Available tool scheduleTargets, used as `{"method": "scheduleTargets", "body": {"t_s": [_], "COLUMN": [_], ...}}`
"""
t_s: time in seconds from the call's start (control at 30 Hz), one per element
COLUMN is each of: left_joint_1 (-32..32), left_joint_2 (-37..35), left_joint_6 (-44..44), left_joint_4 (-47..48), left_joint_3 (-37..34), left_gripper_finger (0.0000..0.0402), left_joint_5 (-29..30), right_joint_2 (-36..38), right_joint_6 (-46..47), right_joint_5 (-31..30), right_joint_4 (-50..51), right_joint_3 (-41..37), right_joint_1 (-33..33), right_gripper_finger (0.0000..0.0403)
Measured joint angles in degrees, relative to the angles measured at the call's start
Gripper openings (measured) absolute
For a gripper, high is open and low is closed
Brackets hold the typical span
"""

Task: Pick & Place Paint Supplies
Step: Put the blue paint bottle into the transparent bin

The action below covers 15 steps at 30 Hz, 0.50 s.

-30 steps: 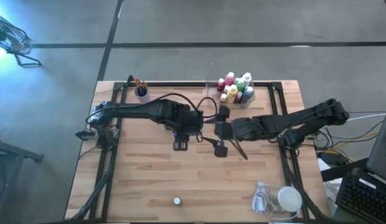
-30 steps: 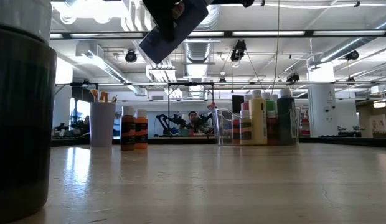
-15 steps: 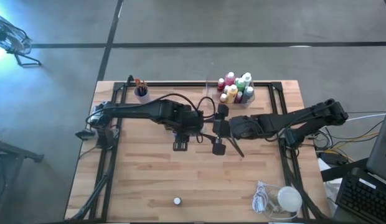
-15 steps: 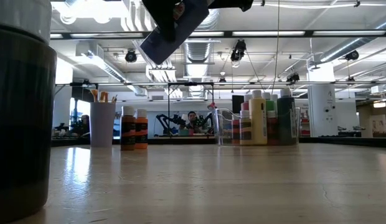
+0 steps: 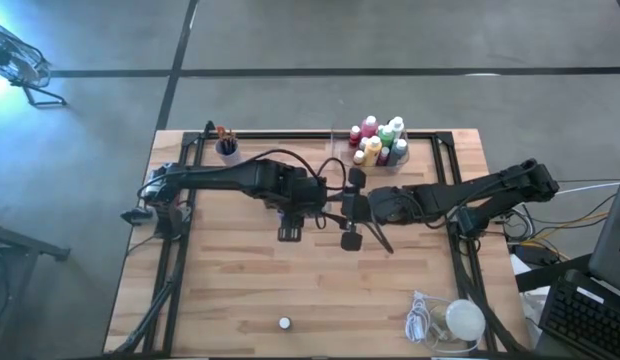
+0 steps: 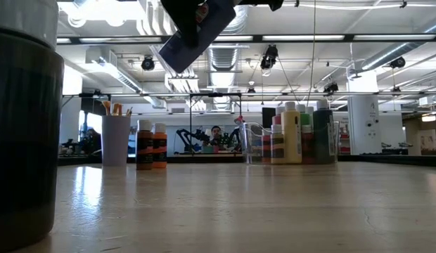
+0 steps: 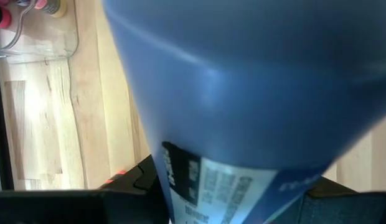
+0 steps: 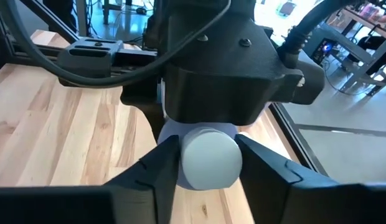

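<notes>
A blue paint bottle [image 6: 197, 31] with a white cap [image 8: 208, 158] hangs tilted high above the table's middle. My left gripper [image 7: 224, 199] is shut on its body. My right gripper [image 8: 208, 171] reaches in from the table's right, its fingers closed on the cap. In the high view both grippers meet at the middle: left gripper [image 5: 290, 218], right gripper [image 5: 330, 210]. More paint bottles stand in a clear tray [image 5: 380, 145] at the far edge. Brushes stand in a purple cup [image 5: 227, 148]. My left gripper pinches the blue bottle's labelled body [image 7: 211, 186] between its two fingers, coming steeply from above. The bottle is lifted clear of the table and tilted. My right gripper pinches the bottle's white cap [image 8: 208, 149] between its two fingers [image 8: 165, 168], coming nearly level from the table's right.
Two orange bottles [image 6: 151, 145] stand beside the cup [image 6: 114, 139]. A dark, white-capped bottle [image 5: 284, 323] stands near the front edge, close to the low camera [image 6: 24, 119]. A white lump with a coiled cord [image 5: 460, 320] lies at the near right corner.
</notes>
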<state>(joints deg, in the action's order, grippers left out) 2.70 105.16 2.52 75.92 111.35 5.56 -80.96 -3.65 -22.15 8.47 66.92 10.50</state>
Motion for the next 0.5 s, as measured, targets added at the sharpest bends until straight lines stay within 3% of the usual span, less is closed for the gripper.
{"method": "scheduleTargets", "body": {"t_s": [0.13, 0.37, 0.5], "left_joint_1": [0.0, 0.0, 0.0], "left_joint_2": [0.0, 0.0, 0.0], "left_joint_6": [0.5, 0.4, 0.5], "left_joint_4": [0.1, 0.0, 0.0], "left_joint_3": [0.0, 0.0, 0.0], "left_gripper_finger": [0.0183, 0.0183, 0.0183], "left_joint_5": [0.1, -0.2, -0.1], "right_joint_2": [0.0, 0.0, 0.0], "right_joint_6": [0.0, -0.1, 0.0], "right_joint_5": [0.6, 0.5, 0.4], "right_joint_4": [-0.1, -0.1, -0.1], "right_joint_3": [0.0, 0.0, 0.0], "right_joint_1": [0.0, 0.0, 0.0], "right_gripper_finger": [0.0118, 0.0138, 0.0122]}}
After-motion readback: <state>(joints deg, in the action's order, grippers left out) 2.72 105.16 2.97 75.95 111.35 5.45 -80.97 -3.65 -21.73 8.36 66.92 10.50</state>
